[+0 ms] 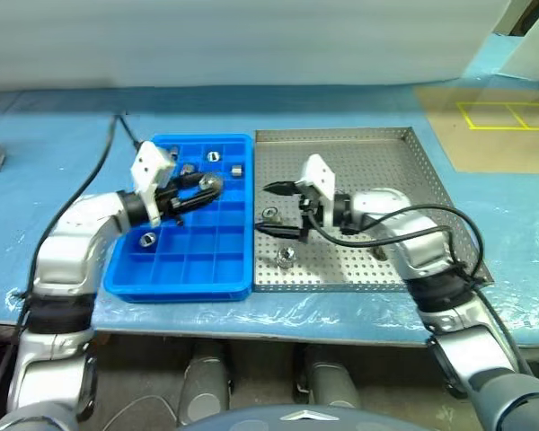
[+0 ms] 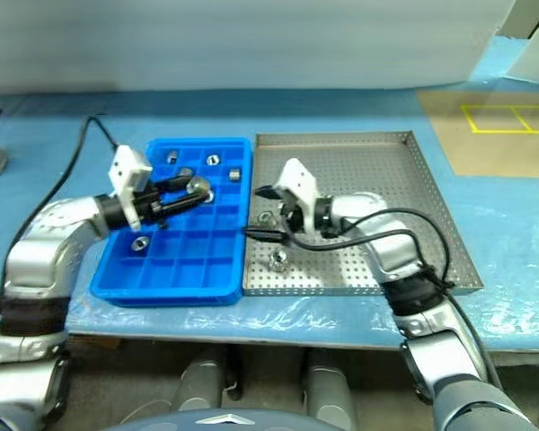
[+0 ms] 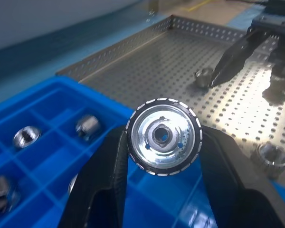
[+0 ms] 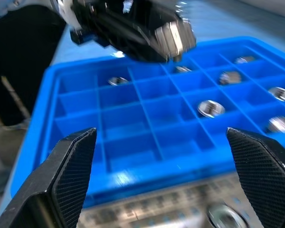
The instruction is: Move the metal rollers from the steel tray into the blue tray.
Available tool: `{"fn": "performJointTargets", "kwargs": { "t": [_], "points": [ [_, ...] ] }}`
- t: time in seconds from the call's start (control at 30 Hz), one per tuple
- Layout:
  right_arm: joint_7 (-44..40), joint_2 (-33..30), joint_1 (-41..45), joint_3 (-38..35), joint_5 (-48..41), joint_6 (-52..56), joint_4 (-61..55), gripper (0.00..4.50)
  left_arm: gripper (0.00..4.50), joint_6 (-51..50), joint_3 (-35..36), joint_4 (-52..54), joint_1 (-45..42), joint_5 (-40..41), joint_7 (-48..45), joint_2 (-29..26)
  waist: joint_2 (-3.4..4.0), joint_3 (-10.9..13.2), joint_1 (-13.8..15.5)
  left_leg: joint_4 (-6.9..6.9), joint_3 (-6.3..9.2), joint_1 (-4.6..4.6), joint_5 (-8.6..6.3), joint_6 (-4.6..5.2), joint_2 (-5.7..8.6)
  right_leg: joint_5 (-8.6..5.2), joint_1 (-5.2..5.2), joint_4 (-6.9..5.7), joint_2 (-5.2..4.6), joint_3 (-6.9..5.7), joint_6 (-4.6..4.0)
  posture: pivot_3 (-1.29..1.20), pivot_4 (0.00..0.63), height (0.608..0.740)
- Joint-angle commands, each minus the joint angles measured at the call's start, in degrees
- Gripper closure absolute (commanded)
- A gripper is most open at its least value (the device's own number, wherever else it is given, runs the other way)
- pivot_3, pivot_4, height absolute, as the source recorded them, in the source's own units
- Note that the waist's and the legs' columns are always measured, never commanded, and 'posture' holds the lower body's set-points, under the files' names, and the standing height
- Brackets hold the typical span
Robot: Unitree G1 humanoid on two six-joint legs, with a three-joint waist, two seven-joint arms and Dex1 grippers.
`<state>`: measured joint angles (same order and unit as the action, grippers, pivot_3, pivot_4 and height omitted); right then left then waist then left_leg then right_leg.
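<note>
Left wrist view: a metal roller [image 3: 164,136] is clamped by the left gripper [image 1: 200,190] above the blue tray [image 1: 217,269], awaiting release into an empty compartment; the right gripper [image 1: 274,213] is spread wide and empty over the steel tray [image 1: 377,148].

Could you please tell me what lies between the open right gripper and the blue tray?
In the left eye view, one metal roller lies on the steel tray between the right gripper and the blue tray.

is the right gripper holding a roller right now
No, the right gripper has its fingers spread wide with nothing between them, while the left gripper is the one clamped on a metal roller.
</note>
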<state>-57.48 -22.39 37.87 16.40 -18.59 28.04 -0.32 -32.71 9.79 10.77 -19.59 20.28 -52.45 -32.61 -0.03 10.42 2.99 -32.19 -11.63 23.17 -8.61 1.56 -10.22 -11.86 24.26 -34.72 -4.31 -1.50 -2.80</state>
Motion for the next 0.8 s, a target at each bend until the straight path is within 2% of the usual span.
{"fn": "performJointTargets", "kwargs": {
  "t": [0.03, 0.2, 0.3, 0.5, 0.8],
  "points": [
    [-2.9, 2.7, 4.0, 1.0, 0.7, -4.3, 4.2, 0.00, 2.66, -0.3, 3.7, 4.4, 3.9, -0.2, 6.2, -0.2, -0.07, 0.0, 1.0, 0.00, 0.02, 0.02, 0.01, -0.02, 0.00, 0.00, 0.01, 0.00, 0.00, -0.02, 0.00, 0.19, 0.150, 0.740],
    [-5.4, 6.6, 6.5, 2.1, 1.4, -7.6, 9.3, 0.00, 2.66, 0.2, 5.2, 6.3, 7.9, -1.4, 16.5, 3.4, -0.16, 0.1, 3.7, 0.00, 0.07, 0.02, 0.04, -0.07, -0.03, -0.01, 0.00, -0.03, 0.00, -0.05, 0.01, 0.27, 0.150, 0.740],
    [-6.1, 8.3, 6.9, 1.6, 1.0, -7.6, 10.3, 0.00, 2.66, 0.1, 4.2, 7.7, 8.1, -0.6, 18.5, 4.9, -0.22, 0.1, 4.9, 0.00, 0.09, 0.05, 0.04, -0.07, -0.01, -0.01, -0.01, -0.01, -0.01, -0.05, 0.02, 0.27, 0.150, 0.740],
    [-5.8, 9.2, 6.2, 1.2, 1.6, -7.2, 10.2, 0.00, 2.66, 2.3, 0.9, 2.0, 4.7, -1.7, 18.6, 5.5, -0.25, 0.1, 5.7, 0.04, 0.12, 0.02, 0.05, -0.10, -0.02, -0.02, 0.01, -0.03, 0.01, -0.05, 0.04, 0.25, 0.150, 0.740],
    [-2.3, 7.1, 3.3, 0.0, 2.5, -6.3, 6.7, 0.00, 2.66, 4.9, -4.7, -6.6, -0.4, -3.5, 16.6, 5.2, -0.25, 0.1, 5.2, 0.05, 0.11, 0.04, 0.08, -0.14, 0.00, -0.01, 0.03, -0.03, 0.01, -0.04, 0.04, 0.15, 0.150, 0.740]
  ]
}}
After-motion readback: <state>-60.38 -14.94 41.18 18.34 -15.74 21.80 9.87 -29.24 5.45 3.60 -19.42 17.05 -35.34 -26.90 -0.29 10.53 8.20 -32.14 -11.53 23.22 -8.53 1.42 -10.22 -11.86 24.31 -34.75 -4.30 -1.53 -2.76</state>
